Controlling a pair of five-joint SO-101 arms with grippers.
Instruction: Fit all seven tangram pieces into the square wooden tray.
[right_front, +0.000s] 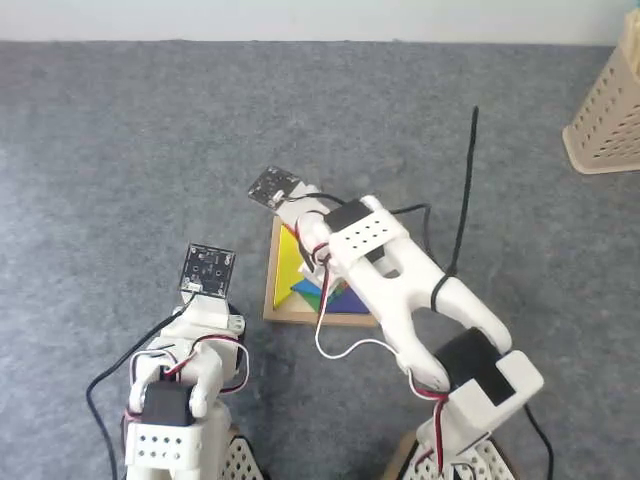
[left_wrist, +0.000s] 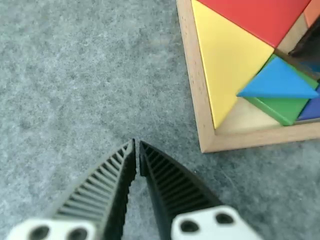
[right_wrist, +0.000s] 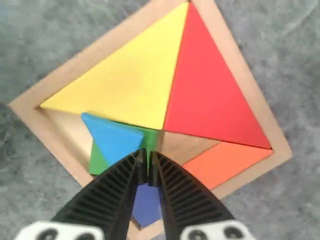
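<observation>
While it is sitting on the grey cloth-covered table (right_front: 130, 150), the square wooden tray (right_wrist: 47, 131) is holding a yellow triangle (right_wrist: 125, 80) and a red triangle (right_wrist: 205, 95) that are lying flat, edge to edge, and filling about half of it. An orange piece (right_wrist: 225, 160) is lying along the rim beside the red triangle, with a patch of bare tray floor showing next to them. A green piece (right_wrist: 97, 162) is sitting below one of the yellow triangle's short edges, and a blue triangle (right_wrist: 112, 140) is lying across it, overlapping it rather than sitting flat. A dark blue piece (right_wrist: 145, 202) is lying next to the green one.

The right gripper (right_wrist: 148, 156) is hanging over the tray, its jaws drawn together to a thin slit with nothing between them, tips pointing at the blue triangle's corner; whether they are touching it I cannot tell. The left gripper (left_wrist: 136, 145) is hovering over the cloth just off a tray corner, jaws likewise almost closed and gripping nothing. A perforated cream basket (right_front: 608, 110) is standing well away at the table's far edge.
</observation>
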